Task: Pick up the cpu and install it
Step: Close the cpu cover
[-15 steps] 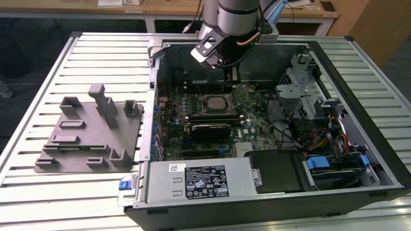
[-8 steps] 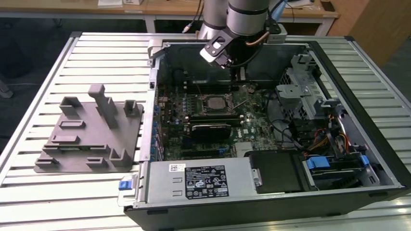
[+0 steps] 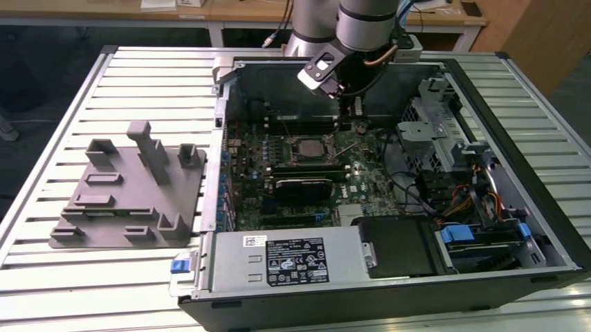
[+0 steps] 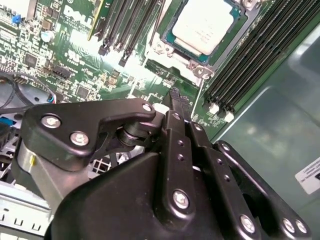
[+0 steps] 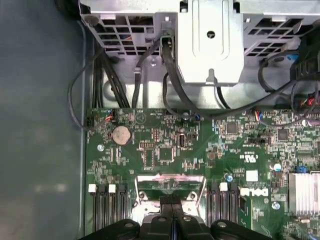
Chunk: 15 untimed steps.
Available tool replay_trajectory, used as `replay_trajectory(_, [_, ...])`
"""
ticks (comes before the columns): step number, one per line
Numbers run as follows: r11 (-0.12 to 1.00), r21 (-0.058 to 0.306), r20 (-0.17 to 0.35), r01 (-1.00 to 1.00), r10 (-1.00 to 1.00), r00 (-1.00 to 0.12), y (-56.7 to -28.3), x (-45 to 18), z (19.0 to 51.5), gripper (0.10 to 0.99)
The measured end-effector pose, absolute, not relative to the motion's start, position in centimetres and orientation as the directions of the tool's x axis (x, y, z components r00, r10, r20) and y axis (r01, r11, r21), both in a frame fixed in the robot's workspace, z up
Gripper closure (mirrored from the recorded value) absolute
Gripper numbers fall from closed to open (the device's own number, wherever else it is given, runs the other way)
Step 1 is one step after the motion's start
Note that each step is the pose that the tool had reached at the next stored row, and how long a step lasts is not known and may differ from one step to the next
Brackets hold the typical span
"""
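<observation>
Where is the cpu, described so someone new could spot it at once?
Look inside the open computer case, at the green motherboard on its floor. The cpu lies in the socket between two banks of black memory slots. It is the one pale silver square there, with a thin green edge.

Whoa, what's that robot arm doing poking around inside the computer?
The robot arm is working inside an open computer case that lies on a slatted table. The cpu already sits in its socket on the green motherboard. The arm's hand hangs just beside that socket, shut and holding nothing. A grey plastic tray stands outside the case, on the exterior view's left.
</observation>
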<state>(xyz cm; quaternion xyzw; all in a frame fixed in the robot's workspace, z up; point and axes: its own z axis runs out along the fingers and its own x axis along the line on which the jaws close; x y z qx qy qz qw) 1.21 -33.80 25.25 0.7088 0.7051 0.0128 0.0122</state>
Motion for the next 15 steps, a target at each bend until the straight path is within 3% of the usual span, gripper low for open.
replay_trajectory(15, [-0.005, 0.034, 0.001, 0.999, 1.0, 0.005, -33.8, 3.3, 25.8, 0.98])
